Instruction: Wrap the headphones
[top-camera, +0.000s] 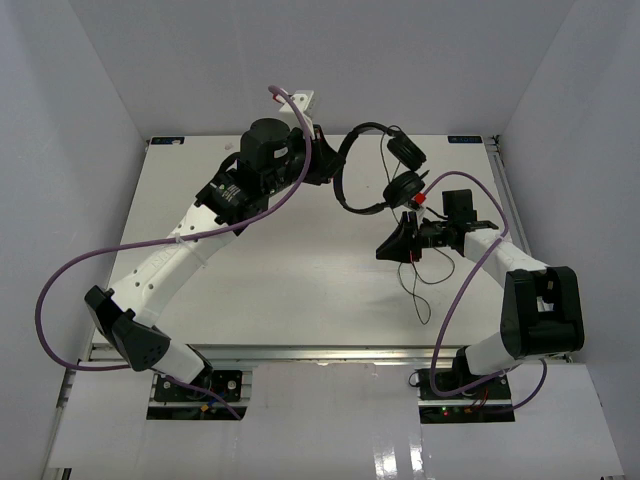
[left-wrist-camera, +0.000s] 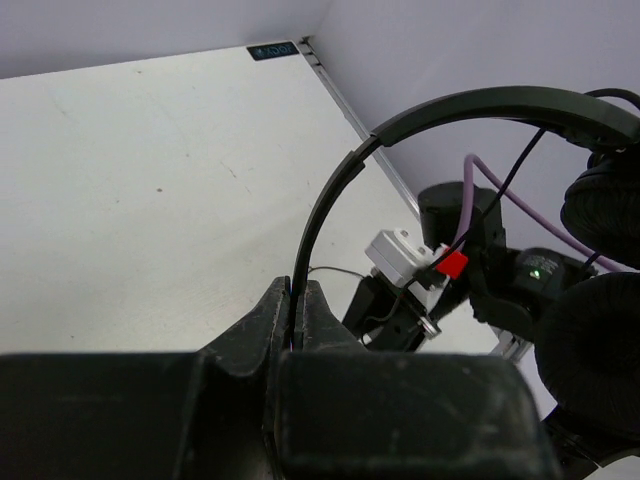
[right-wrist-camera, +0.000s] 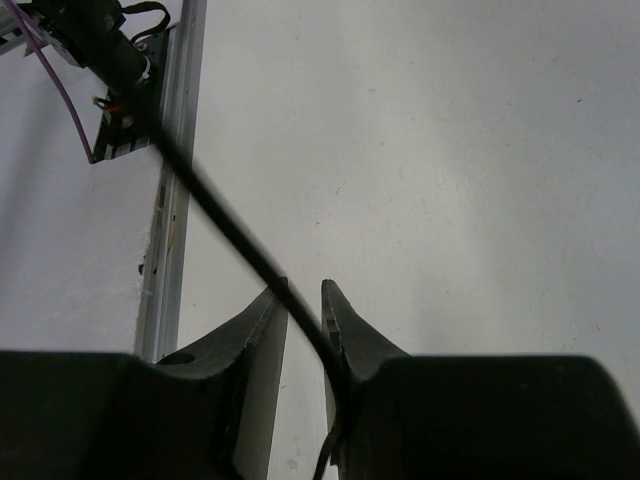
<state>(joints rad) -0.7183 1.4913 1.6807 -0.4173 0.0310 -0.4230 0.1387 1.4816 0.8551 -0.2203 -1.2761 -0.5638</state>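
**A:** Status, left side first?

**B:** Left pincer (left-wrist-camera: 298, 295) clenched on the headband (left-wrist-camera: 318, 212); headphones (top-camera: 403, 187) held up off the desk (top-camera: 280, 300), by the look of it, between the two arms.

**A:** And the right?

**B:** Right pincer (right-wrist-camera: 303, 290) narrowly parted, cable (right-wrist-camera: 220, 220) threaded through the gap, not visibly pinched.

**A:** Progress?

**B:** Early, in my judgement. Grip and feed are set up; that much is done. No tidy coil shows round the headphones; a loose tail of cable drops from the right pincer onto the desk. Nearly all the winding remains, then tucking in the end.
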